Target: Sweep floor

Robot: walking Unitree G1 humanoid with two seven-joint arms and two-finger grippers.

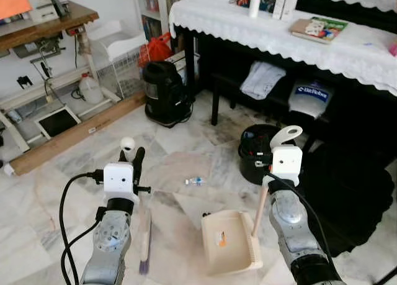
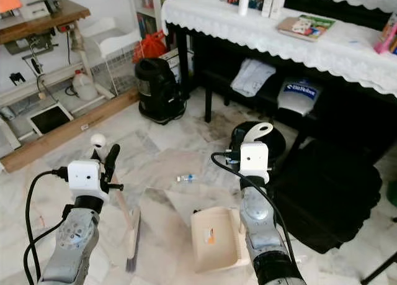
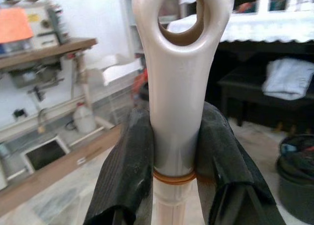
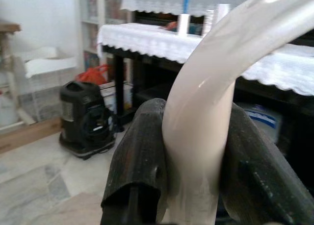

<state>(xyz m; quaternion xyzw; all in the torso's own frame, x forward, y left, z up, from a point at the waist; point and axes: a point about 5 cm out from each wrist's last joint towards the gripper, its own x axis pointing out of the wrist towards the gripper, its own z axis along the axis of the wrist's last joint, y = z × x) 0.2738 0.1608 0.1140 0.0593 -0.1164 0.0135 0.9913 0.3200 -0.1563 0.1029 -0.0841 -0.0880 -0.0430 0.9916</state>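
**Both tools clamped on sweeping gear above a marble floor**

Left eye view: the left tool point(image 1: 133, 153), lower left of the frame, was closed on the cream handle of a broom point(image 1: 145, 243), whose bristle end rested on the floor point(image 1: 74, 173) near the bottom edge. The right tool point(image 1: 282, 142), right of centre, was clamped on the handle of a dustpan point(image 1: 227, 241); the beige pan sat on the floor at the bottom centre, and nothing could be made out in it but an orange label. A small bit of litter point(image 1: 195, 181) lay on the floor between the two arms, apart from both broom and pan. Both silver arms reached up from the bottom edge, forearms roughly upright. A black bin point(image 1: 255, 153) stood behind the right tool.

Right eye view: the same layout; a table point(image 2: 347, 46) with a white lace cloth ran across the upper right.

Left wrist view: the two black fingers point(image 3: 125, 171) pressed either side of the broom handle, just below its hanging loop.

Right wrist view: the fingers point(image 4: 140, 161) gripped the curved dustpan handle from both sides.
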